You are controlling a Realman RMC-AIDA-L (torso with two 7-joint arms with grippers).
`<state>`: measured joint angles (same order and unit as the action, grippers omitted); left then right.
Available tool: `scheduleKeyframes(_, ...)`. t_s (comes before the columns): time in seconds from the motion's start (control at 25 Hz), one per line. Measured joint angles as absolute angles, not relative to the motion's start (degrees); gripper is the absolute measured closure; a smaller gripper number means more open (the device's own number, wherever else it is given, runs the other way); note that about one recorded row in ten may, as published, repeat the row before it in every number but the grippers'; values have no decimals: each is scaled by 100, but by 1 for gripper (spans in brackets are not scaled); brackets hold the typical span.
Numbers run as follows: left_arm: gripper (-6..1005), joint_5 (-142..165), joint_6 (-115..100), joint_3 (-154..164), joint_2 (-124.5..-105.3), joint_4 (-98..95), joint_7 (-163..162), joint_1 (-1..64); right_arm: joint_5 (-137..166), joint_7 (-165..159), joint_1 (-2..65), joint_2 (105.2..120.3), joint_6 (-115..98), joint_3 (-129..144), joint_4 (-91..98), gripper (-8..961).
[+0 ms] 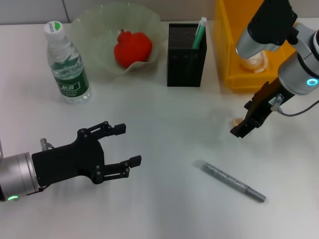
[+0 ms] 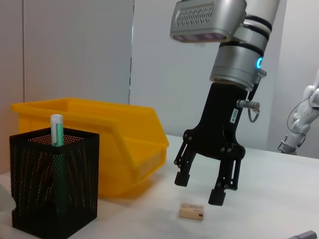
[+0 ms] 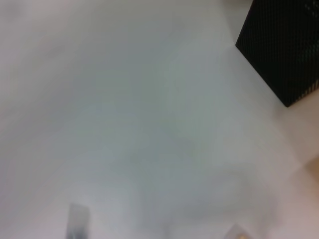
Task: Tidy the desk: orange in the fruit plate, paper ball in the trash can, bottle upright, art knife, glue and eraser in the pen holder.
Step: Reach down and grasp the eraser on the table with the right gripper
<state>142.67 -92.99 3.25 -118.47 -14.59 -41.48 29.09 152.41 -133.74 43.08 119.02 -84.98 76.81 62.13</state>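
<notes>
Right gripper (image 2: 202, 191) hanging low over the white surface (image 1: 164, 124), fingers (image 2: 181, 174) spread apart and empty, the small tan eraser (image 2: 192, 210) lying flat just below and between them, not touched. Farther out in the head view, a grey art knife (image 1: 231, 180) lying at a slant on the surface, nearer the robot than the eraser and apart from it. Behind the right arm, a yellow bin (image 1: 234, 55) at the far right edge, something pale and rounded inside, too hidden to name. Just left of the bin, a black mesh pen holder (image 1: 186, 49) standing upright, one green-and-white stick (image 1: 199, 33) leaning in it. Left of that, a clear wavy fruit plate (image 1: 99, 30) holding a red fruit (image 1: 132, 48). Further left, a water bottle (image 1: 66, 64) upright with its cap on, green label facing forward. Left gripper (image 1: 127, 145) well apart from all this, low at the near left of the surface, fingers (image 1: 112, 129) spread and holding nothing, pointing toward the middle. Beyond the surface, plain pale wall panels (image 2: 75, 50), and at the far side in the left wrist view part of another white robot arm (image 2: 301, 119).
</notes>
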Motion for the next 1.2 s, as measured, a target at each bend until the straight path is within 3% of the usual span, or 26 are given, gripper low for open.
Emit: scheduleKeyframes(1.2, 157, 14246, -9290, 320, -11848, -1433, -4148, 2883, 15204, -12987, 4306, 11912, -7879, 7780, 5641, 247)
